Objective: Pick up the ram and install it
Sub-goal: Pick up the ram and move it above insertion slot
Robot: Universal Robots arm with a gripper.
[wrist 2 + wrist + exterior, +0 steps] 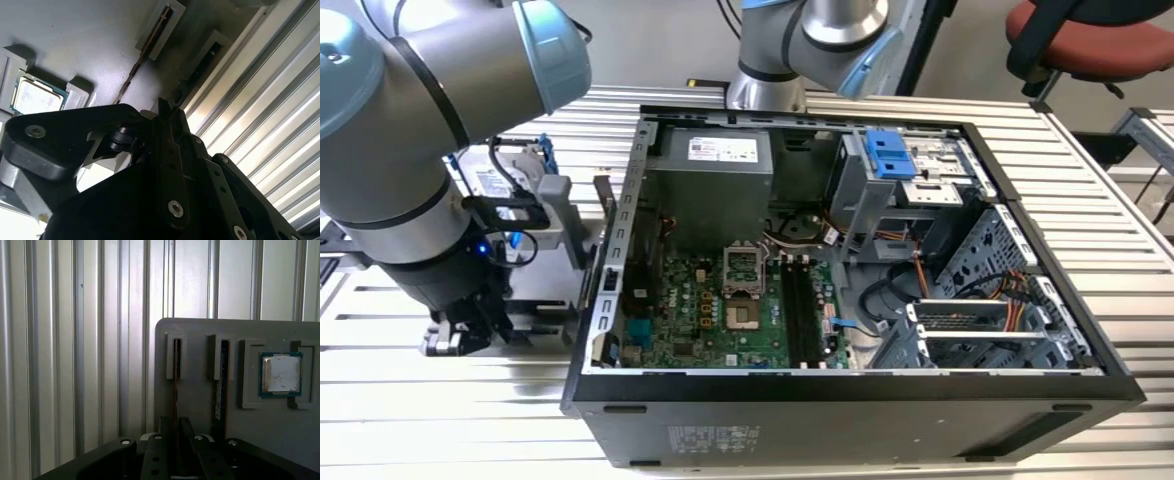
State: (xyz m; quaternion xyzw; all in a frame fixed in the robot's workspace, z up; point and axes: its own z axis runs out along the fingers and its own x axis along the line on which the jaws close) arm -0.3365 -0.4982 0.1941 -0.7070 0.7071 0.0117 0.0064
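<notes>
The gripper (176,426) sits low at a grey tray (200,332), in line with the ram (176,365). Whether it is clamped cannot be told. Two sticks stand on edge in two slots: the ram and a second stick (220,375). Past them lies one processor (281,373), then the ribbed table (75,340).

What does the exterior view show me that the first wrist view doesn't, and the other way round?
Exterior view's own: the open computer case, its green motherboard, a blue drive bracket and the big grey arm. First wrist view's own: a close look at a grey tray with a ram stick standing on edge in a slot, a second stick beside it, and a silver processor chip. Shared: the ribbed metal table.
</notes>
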